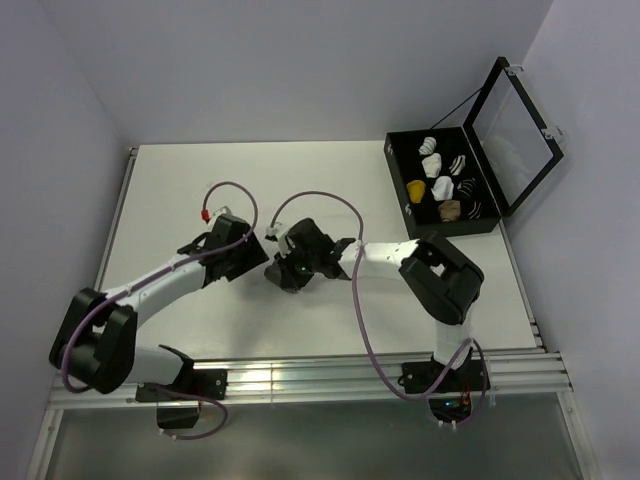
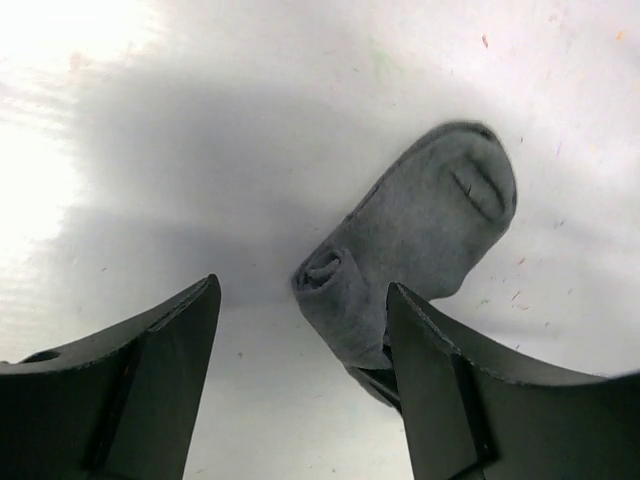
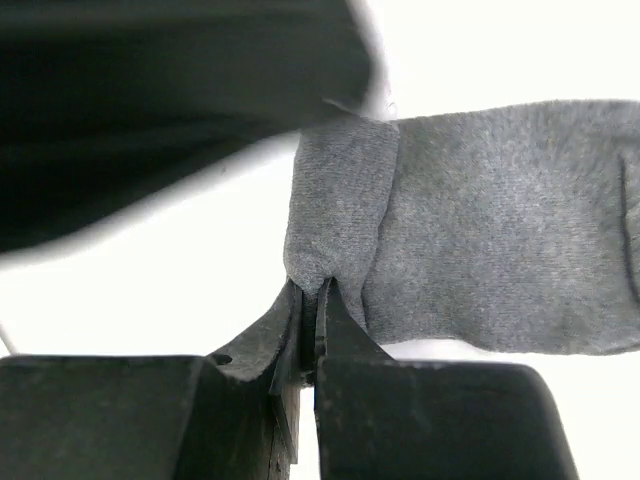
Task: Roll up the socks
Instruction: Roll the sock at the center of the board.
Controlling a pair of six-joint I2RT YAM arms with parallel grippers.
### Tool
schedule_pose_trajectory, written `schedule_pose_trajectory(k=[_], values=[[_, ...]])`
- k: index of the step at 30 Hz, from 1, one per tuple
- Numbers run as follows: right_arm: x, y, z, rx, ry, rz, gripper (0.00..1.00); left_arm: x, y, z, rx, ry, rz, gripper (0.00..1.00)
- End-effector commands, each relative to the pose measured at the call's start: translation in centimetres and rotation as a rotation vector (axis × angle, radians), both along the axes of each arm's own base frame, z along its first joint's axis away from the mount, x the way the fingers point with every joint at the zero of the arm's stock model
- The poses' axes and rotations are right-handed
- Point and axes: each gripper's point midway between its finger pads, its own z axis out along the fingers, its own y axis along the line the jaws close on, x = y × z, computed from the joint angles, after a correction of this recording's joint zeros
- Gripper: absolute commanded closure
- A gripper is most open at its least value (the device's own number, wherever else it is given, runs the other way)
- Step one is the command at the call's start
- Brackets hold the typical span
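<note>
A grey sock (image 2: 425, 225) lies on the white table, partly rolled, with its rolled end (image 2: 325, 270) toward my left gripper. My left gripper (image 2: 302, 286) is open and hovers just above that roll, one finger on each side, holding nothing. My right gripper (image 3: 316, 292) is shut on a pinch of the grey sock (image 3: 500, 230) at the edge of the roll. In the top view both grippers, left (image 1: 258, 250) and right (image 1: 280, 272), meet at mid-table and hide part of the sock. A mustard-yellow bundle (image 1: 416, 190) sits in the case.
An open black case (image 1: 400, 200) at the back right holds white, striped and tan sock bundles, its clear lid (image 1: 515, 125) standing up. Purple cables loop over both arms. The left gripper's dark body (image 3: 150, 100) fills the top of the right wrist view.
</note>
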Motion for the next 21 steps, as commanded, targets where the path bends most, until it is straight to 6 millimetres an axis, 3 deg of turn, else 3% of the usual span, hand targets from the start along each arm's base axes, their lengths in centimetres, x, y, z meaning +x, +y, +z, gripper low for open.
schedule_pose_trajectory(k=[1,2,3,5,8,16,21], values=[[-2.6,0.1,0.2,0.103,0.321,0.034,1.0,0.2,1.2,0.8,-0.07,-0.08,0.156,0.27],[-3.5,0.4,0.4,0.15,0.402,0.074,1.0,0.6,1.0,1.9,-0.11,-0.134,0.166,0.27],[-3.5,0.4,0.6,0.178,0.453,0.061,1.0,-0.2,1.0,1.0,-0.129,-0.119,0.162,0.27],[-2.9,0.1,1.0,0.239,0.521,0.068,1.0,0.0,0.1,2.0,-0.213,-0.172,0.161,0.27],[-2.5,-0.1,0.8,0.281,0.584,0.061,1.0,-1.6,-0.7,0.3,-0.24,-0.129,0.142,0.29],[-1.3,-1.0,-0.8,0.309,0.691,0.009,1.0,-1.9,-3.2,-0.9,-0.281,-0.126,0.12,0.3],[-0.8,-1.2,-1.2,0.314,0.709,-0.004,1.0,-2.1,-3.0,-2.0,-0.253,-0.101,0.145,0.33]])
